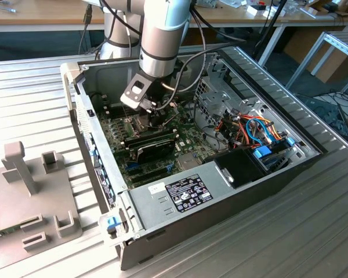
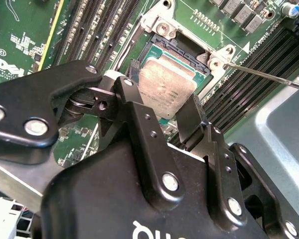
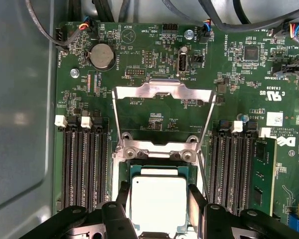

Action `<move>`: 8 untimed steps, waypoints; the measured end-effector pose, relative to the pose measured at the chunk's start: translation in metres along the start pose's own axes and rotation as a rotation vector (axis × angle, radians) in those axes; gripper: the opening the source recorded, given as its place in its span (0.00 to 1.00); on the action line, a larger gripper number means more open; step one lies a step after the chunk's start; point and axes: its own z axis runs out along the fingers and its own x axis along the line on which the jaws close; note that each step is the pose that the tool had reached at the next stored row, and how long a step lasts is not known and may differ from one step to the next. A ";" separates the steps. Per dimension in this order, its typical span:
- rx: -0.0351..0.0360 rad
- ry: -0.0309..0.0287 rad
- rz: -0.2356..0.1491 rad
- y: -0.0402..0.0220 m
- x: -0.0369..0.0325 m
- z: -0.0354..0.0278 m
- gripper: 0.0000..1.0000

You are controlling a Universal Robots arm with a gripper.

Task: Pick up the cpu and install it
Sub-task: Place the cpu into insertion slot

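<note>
Was opening the gripper (image 3: 159,193) at the cpu (image 3: 158,205), with the fingers (image 3: 197,205) beside two opposite edges in both wrist views. Saw the chip low at the mouth of the socket (image 2: 175,47); could not tell whether already seated or just above the seat.

Seemed wise to keep the chip flat and square to the socket walls, to come down straight with no sideways push, and to release only once lying level all round. Presumed delicate contacts underneath, so no sliding and no tilt.

Found the hinged metal frame (image 3: 162,92) swung open, away from the seat, over the motherboard (image 3: 139,50), with the seat left uncovered. Noticed the thin lever (image 2: 269,78) off to one side, near one finger but apart from it. Saw memory slots (image 3: 84,169) on both sides of the socket, near the fingers, so judged little room for opening wide. In the exterior view, reached down inside the case (image 1: 75,98), with a black oblong module (image 1: 153,145) near the gripper and a drive cage (image 1: 220,92) close on the exterior view's right; judged the free room as mostly upward.
</note>
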 end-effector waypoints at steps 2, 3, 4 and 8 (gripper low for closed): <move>-0.0001 0.0001 0.000 0.0000 0.0000 0.0003 0.55; -0.0003 0.0004 0.000 0.0001 0.0001 0.0008 0.55; -0.0001 0.0002 0.000 0.0000 0.0000 0.0008 0.55; 0.0000 0.0001 0.000 -0.0001 -0.0001 0.0027 0.55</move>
